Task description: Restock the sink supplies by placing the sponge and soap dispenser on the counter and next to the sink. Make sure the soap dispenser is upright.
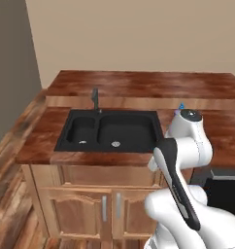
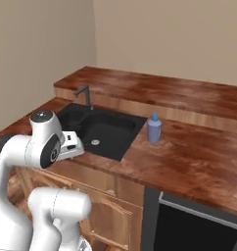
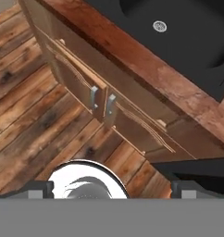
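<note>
A matte black double-basin sink (image 1: 111,130) is set into a glossy reddish-brown wooden counter (image 2: 189,157), with a slim dark faucet (image 1: 95,99) behind its divider. A pale blue soap dispenser (image 2: 154,128) with a blue cap stands upright on the counter just beside the sink's larger basin. No writing can be read on it. The gripper (image 3: 112,189) hangs in front of the sink over the cabinet doors (image 3: 101,104), fingers spread wide, holding nothing.
</note>
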